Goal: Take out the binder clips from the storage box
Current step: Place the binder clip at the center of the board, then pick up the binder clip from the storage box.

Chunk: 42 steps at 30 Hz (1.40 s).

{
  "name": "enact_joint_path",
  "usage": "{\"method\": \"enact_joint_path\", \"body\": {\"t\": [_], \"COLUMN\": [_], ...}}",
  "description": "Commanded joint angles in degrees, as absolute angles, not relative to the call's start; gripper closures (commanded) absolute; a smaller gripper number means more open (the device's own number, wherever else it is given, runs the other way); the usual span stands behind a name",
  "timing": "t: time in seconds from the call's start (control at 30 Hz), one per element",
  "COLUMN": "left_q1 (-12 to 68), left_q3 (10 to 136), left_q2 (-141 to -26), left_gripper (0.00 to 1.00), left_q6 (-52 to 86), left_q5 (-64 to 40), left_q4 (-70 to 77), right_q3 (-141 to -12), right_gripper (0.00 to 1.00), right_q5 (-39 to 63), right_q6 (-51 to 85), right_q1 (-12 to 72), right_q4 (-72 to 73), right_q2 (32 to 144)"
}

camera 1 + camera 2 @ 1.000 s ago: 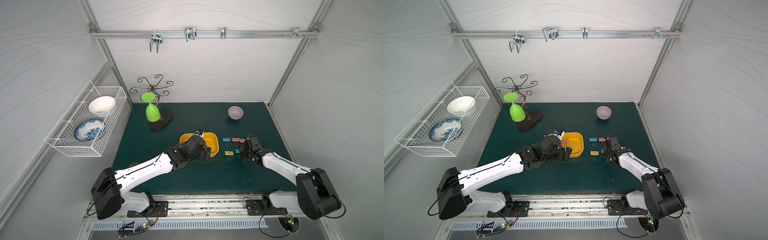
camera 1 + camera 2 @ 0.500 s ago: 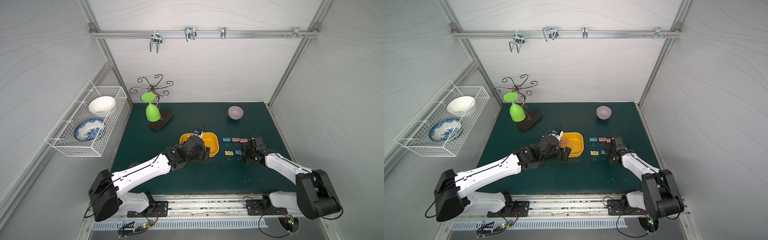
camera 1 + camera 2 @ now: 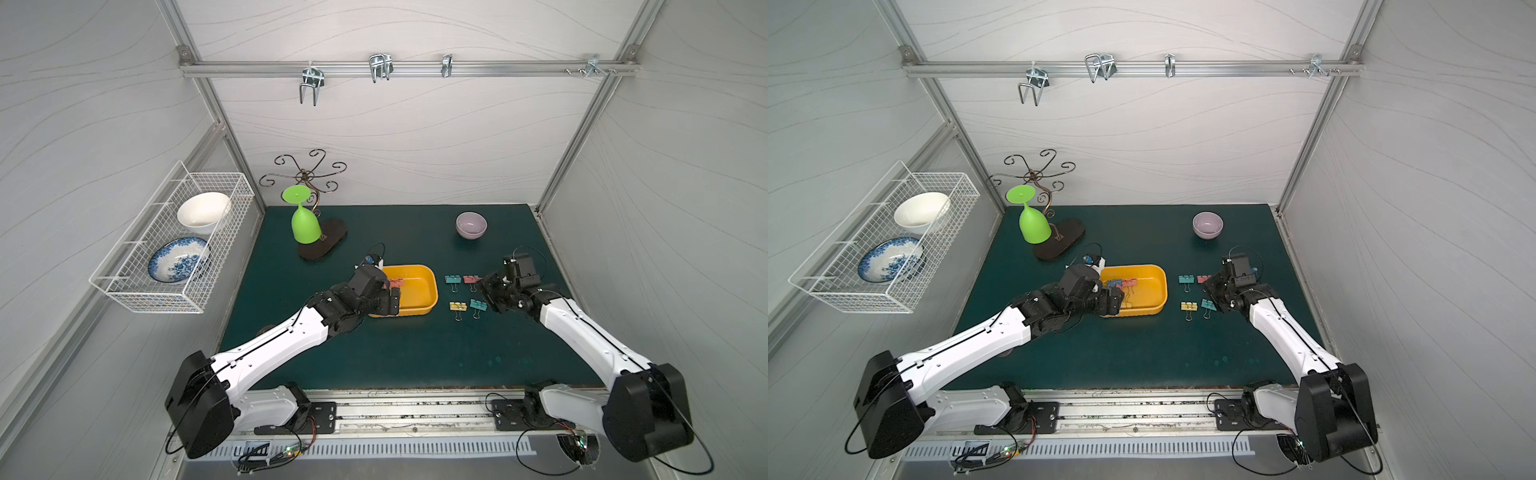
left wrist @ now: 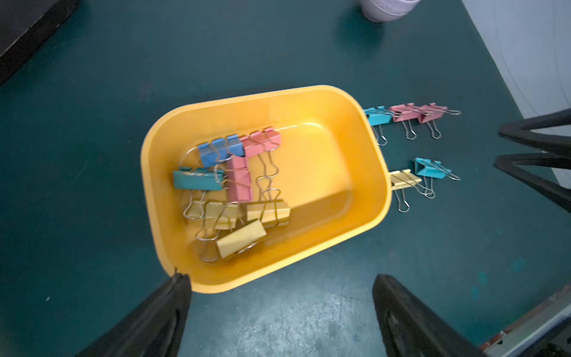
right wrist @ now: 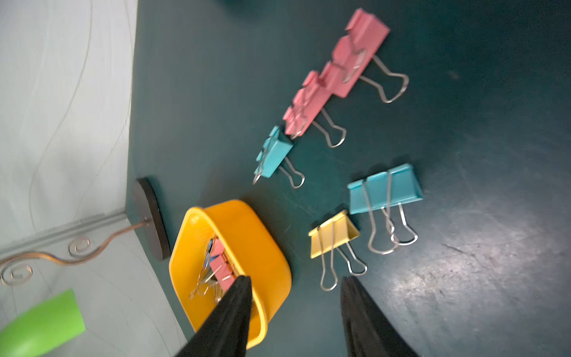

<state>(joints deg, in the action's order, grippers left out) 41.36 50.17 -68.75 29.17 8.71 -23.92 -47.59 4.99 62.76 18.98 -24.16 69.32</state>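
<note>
**tabletop_tim:** Where's everything sitting? The top views are too small for me.

**clipnerd:** The yellow storage box [image 3: 430, 293] is about mid-table on the green mat [image 3: 415, 353]. Seven binder clips [image 4: 239, 182] are piled in its left half: one blue, one teal, two pink and three yellow, with the wire handles all tangled. Five more lie on the mat just right of the box, in two rows. The far row is a teal clip [image 5: 273, 154], a pink clip [image 5: 306, 105] and a second pink one [image 5: 355, 52]. The near row is a yellow clip [image 5: 333, 233] and another teal [image 5: 386, 188].

**tabletop_tim:** And the grippers, are they holding anything?

**clipnerd:** Nope. The left gripper [image 4: 281, 278] hangs over the box's near-left end, fingers spread wide with nothing between them. One fingertip [image 4: 180, 281] lines up with the rim, but I can't tell if it touches. The right gripper [image 5: 295, 278] is over the right end of the loose clips, fingers partly apart and empty. In both top views it covers the rightmost pink clip. The lilac bowl [image 3: 471, 225] is off at the far right, well apart from all this.
</note>
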Motion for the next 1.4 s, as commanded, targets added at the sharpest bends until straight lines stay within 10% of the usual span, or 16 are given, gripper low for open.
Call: {"method": "enact_joint_path", "body": {"t": [0.0, 1.37], "left_q1": [39.5, 15.9], "left_q3": [49.6, 46.8], "left_q2": [-66.1, -60.9], "left_gripper": [0.04, 0.25], "left_q6": [31.6, 31.6], "left_q5": [4.5, -19.4], "left_q4": [-23.3, -29.0], "right_q3": [-53.1, -78.6], "right_gripper": [0.52, 0.62], "right_q5": [4.9, 1.1], "right_q6": [55.3, 81.2], "right_q1": [23.1, 42.6], "right_q4": [-28.6, -20.8], "right_q2": [72.6, 108.7]}}
